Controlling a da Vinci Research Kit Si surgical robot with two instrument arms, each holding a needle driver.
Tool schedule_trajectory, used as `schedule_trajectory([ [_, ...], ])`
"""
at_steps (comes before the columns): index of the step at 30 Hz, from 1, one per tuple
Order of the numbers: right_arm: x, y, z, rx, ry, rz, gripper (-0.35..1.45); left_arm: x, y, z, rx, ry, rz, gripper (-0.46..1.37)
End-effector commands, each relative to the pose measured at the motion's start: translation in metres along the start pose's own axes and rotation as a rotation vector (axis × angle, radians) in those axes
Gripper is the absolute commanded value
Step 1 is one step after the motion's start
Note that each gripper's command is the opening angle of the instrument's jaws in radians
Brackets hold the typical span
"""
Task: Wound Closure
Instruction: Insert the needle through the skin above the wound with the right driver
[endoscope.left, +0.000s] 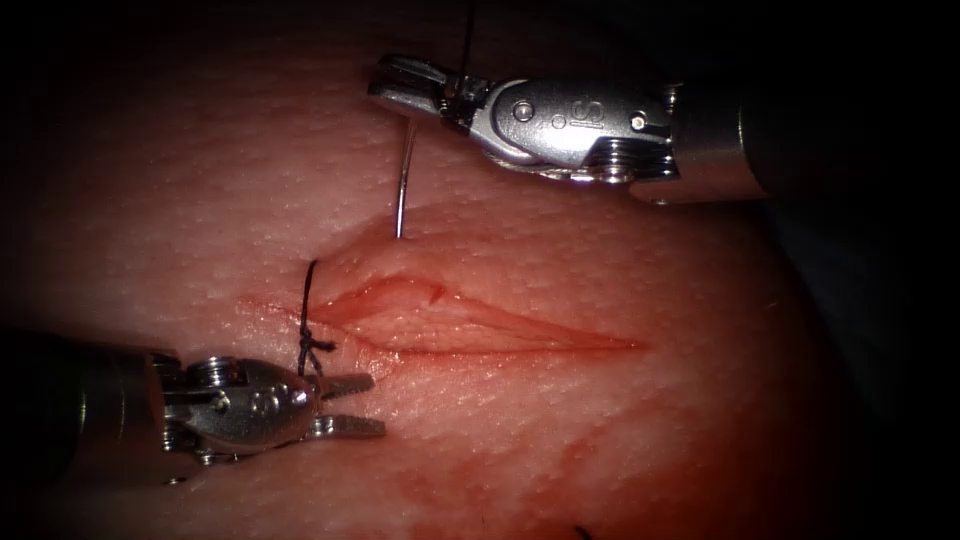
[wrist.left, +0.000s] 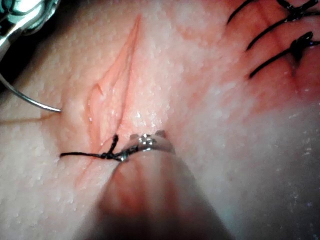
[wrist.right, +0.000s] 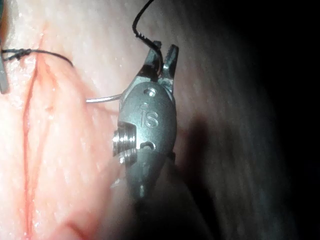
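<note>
We logged the right gripper (endoscope.left: 385, 85) first: polished steel jaws clamped on the needle (endoscope.left: 404, 180) at its rear end, near where the thread (endoscope.left: 467, 35) left it. The needle was a thin bright curved wire, hanging down from the jaws with its tip touching the tissue (endoscope.left: 620, 430) just above the cut (endoscope.left: 470, 325), toward the cut's left end. We could not tell whether the tip had entered the skin. In the right wrist view the same gripper (wrist.right: 162, 54) held needle (wrist.right: 102, 99) and dark thread (wrist.right: 140, 22) together.

The left gripper (endoscope.left: 350, 405) sat below the cut's left end, its two short ribbed jaws parted and holding nothing. It lay just beside a tied black stitch (endoscope.left: 308, 315) with a small knot and short frayed ends, crossing the cut at its left end.

The cut was a long spindle-shaped slit, glossy pink inside, tapering to a fine line on the right. The tissue around it was pale, pebbled and moist, with red fluid (endoscope.left: 560, 450) smeared below the cut. In the left wrist view further dark stitches (wrist.left: 280, 30) crossed the tissue well away from the stitch (wrist.left: 92, 155).
</note>
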Motion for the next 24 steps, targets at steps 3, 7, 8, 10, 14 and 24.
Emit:
schedule_trajectory([
  [3,-0.0007,-0.0009,0.0002,0.012,-0.060,0.091,-0.35,0.0000,0.0000,0.0000,-0.001,0.000,0.000,0.20],
  [7,-0.0021,-0.0023,0.0003,0.068,-0.139,0.103,-0.35,0.0001,0.0000,-0.0001,-0.001,0.000,0.005,0.20],
  [8,-0.0022,-0.0024,0.0003,0.071,-0.144,0.102,-0.35,0.0001,0.0000,-0.0001,-0.001,0.000,0.005,0.20],
  [10,-0.0023,-0.0029,0.0002,0.077,-0.157,0.100,-0.35,0.0001,0.0000,-0.0002,-0.001,0.000,0.005,0.20],
  [14,-0.0020,-0.0037,-0.0002,0.085,-0.183,0.100,-0.35,0.0001,0.0001,-0.0004,-0.002,-0.001,0.004,0.22],
  [24,-0.0011,-0.0040,0.0007,0.079,-0.250,0.293,-0.35,0.0001,0.0002,-0.0005,-0.005,0.000,0.010,0.22],
])
